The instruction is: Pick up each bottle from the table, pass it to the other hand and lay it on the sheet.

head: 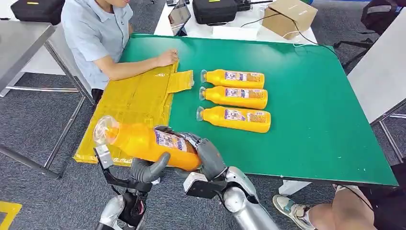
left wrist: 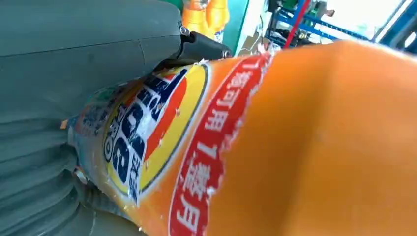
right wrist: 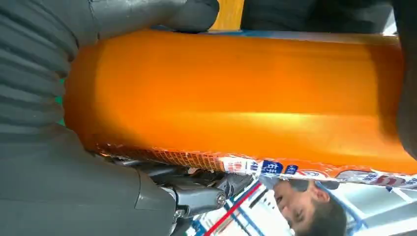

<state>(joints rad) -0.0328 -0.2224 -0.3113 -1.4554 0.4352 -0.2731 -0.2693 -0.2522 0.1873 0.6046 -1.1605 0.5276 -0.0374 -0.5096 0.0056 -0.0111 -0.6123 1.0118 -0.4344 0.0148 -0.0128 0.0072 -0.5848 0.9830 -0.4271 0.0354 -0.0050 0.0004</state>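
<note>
Head view, read from left to right, has a person [head: 103, 36] seated at the far left corner of the green bench [head: 311, 120], one hand resting on the far end of the yellow sheet [head: 139, 103], which covers the bench's left edge and carries no bottle. Nearer the robot, the held bottle [head: 143, 141] hangs over the sheet's near corner, lying almost level with its long axis across the picture: the clear cap end points left and slightly away, the base points right. The left hand [head: 146, 170] cups it from beneath with fingers curled up around the body, and the right hand [head: 206, 153] wraps the base end, so both hands grip it at once; the left wrist view shows the label pressed close against the palm, and the right wrist view shows fingers closed over the orange body. That suggests the pass between hands is in progress, with neither hand let go. Further right, three bottles [head: 234, 98] lie side by side in a row on the bare bench, apart from the sheet, caps toward the sheet and bases to the right. By this reckoning none is laid down so far, and all four remain to place.
</note>
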